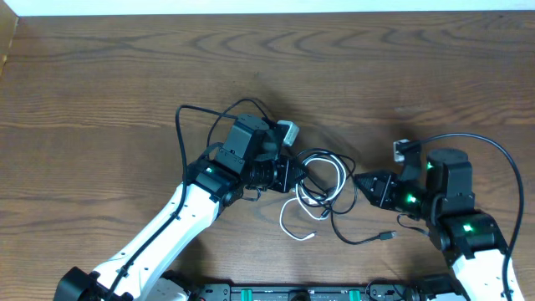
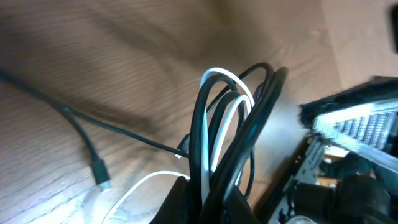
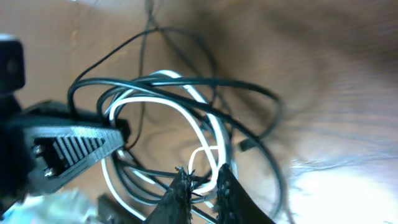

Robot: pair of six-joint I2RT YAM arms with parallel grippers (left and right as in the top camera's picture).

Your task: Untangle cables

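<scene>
The cables lie bunched mid-way across the table, strung left-to-right between both claws: the left gripper clamps their left end, while the right gripper is narrowed around right-edge strands, its grip unclear.

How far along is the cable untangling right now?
Nothing looks separated yet: the cables are one tangled bunch, white looped through black. In hand: the left claw is clamped on a bundle of strands, and the right claw straddles strands on the opposite side, grip unclear. Left to do: pull the white and black cords apart.
</scene>
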